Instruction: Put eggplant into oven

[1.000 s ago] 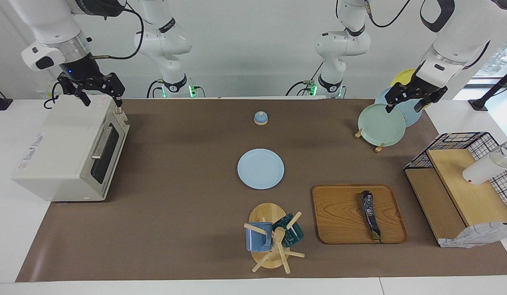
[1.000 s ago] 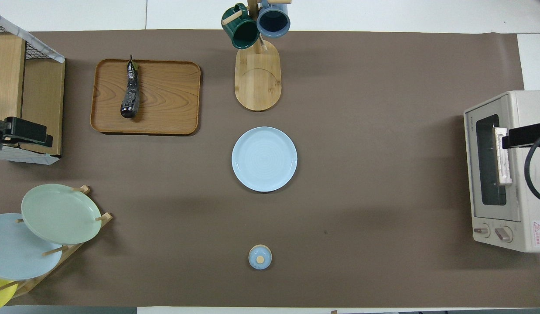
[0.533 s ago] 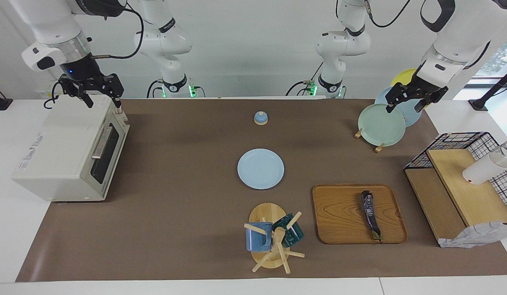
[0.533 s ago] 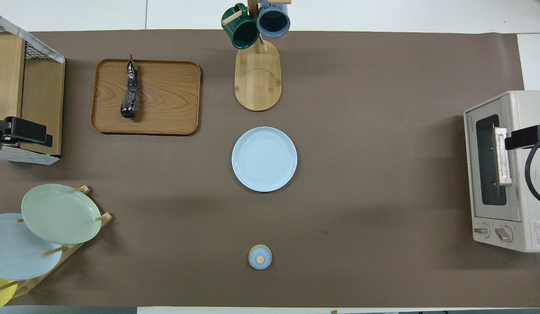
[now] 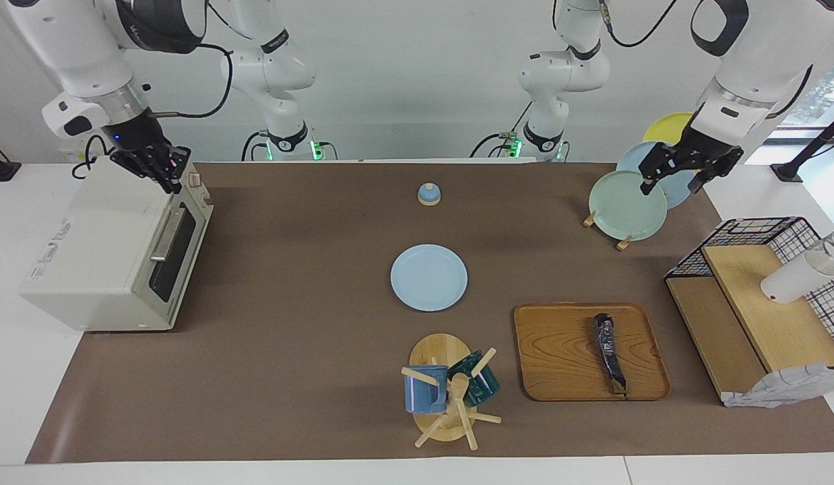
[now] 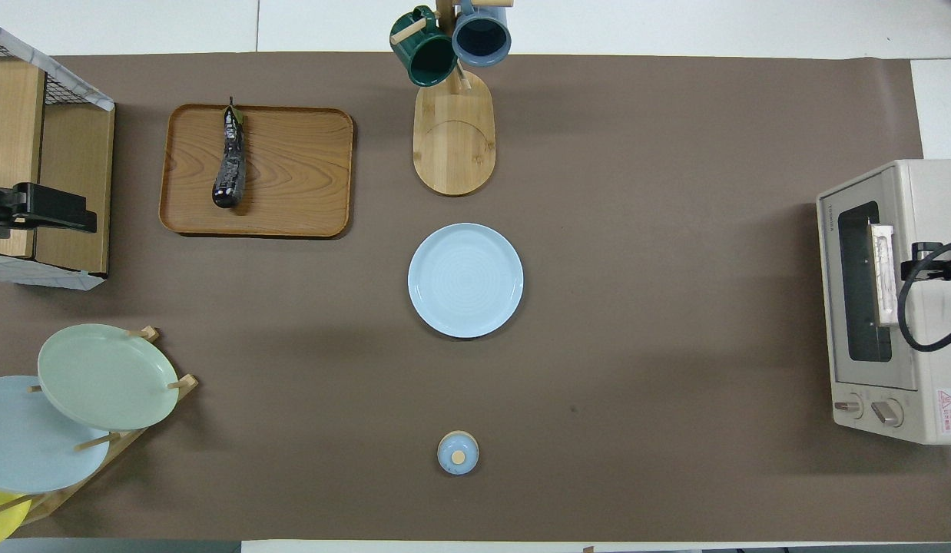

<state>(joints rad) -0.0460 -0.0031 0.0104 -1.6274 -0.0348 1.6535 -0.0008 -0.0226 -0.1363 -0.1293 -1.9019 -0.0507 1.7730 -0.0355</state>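
Brown mat (image 5: 309, 323) covers white table. Eggplant (image 5: 610, 353) lies on wooden tray (image 5: 558, 353), toward left arm's end. Oven (image 5: 114, 249), door closed, at right arm's end. Right gripper (image 5: 162, 174) over oven's top, grip state unclear. Left gripper (image 5: 683, 174) spread apart, empty, near plate rack (image 5: 626, 205).

right claw (image 5: 162, 176): turned, over oven (image 5: 114, 246) top, grip state unclear | left claw (image 5: 686, 176): shifted slightly

Glossy dark eggplant (image 5: 610, 352) flat on wooden tray (image 5: 558, 350); off-white oven (image 5: 107, 249), door shut.
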